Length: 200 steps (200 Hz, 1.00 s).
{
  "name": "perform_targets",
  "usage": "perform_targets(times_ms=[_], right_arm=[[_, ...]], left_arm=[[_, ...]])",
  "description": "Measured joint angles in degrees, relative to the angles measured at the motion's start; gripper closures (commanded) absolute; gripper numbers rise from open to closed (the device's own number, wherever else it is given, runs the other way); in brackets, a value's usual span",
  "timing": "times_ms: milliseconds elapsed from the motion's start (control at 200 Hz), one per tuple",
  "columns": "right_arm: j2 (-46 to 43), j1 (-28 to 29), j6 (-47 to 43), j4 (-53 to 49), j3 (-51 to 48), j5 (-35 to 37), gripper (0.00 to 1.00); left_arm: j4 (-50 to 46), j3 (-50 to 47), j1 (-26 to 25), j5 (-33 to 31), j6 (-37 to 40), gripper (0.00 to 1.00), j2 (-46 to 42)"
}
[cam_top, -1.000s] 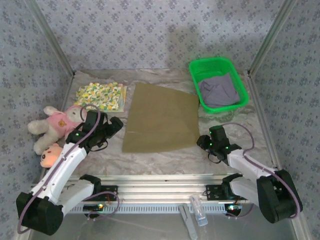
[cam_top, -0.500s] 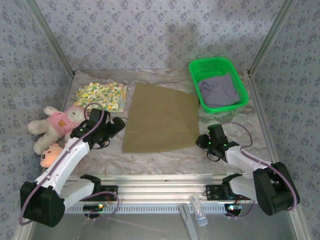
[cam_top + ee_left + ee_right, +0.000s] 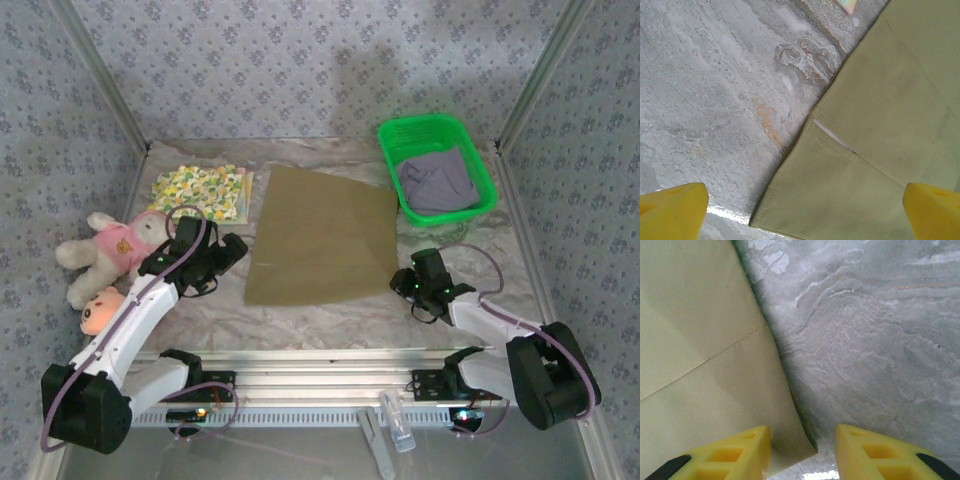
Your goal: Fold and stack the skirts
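Khaki skirt (image 3: 322,238) lies flat on the table (image 3: 320,322), near corners at seven and five o'clock. Left hand (image 3: 232,252) hangs over the seven o'clock corner, spread wide; right hand (image 3: 405,283) straddles the other, partly apart.

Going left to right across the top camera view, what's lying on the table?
pink plush toy → floral skirt on a pastel skirt → olive skirt → green basket holding the lavender skirt

Skirts I count: four, one olive-khaki skirt (image 3: 320,235), one floral skirt (image 3: 198,190), one pastel skirt under it, one lavender skirt (image 3: 438,182). Green basket (image 3: 430,124): one. Plush toys: two, pink-shirted bear (image 3: 115,243) and peach-headed doll (image 3: 100,308). My grippers: two, left gripper (image 3: 236,249) and right gripper (image 3: 401,283).
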Motion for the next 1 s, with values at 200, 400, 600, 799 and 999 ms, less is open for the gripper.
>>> perform_targets(times_ms=[200,400,600,799,999], right_arm=[[-0.3,0.5,1.2,0.6,-0.1,0.3,0.61],[-3.4,1.4,2.1,1.1,-0.2,0.3,0.62],[-4.4,1.4,2.8,1.1,-1.2,0.9,0.6],[-1.4,1.4,2.9,1.7,-1.3,0.8,0.6],[-0.3,1.4,3.1,2.5,-1.2,0.7,0.61]], left_arm=[[0.0,0.0,0.6,0.0,0.8,0.0,0.0],[0.2,0.0,1.2,0.5,0.9,0.0,0.8],[0.2,0.0,1.4,1.4,1.7,0.0,1.9],[0.2,0.1,1.6,1.8,1.9,0.0,1.9],[0.2,0.1,1.6,2.5,2.0,0.0,1.9]])
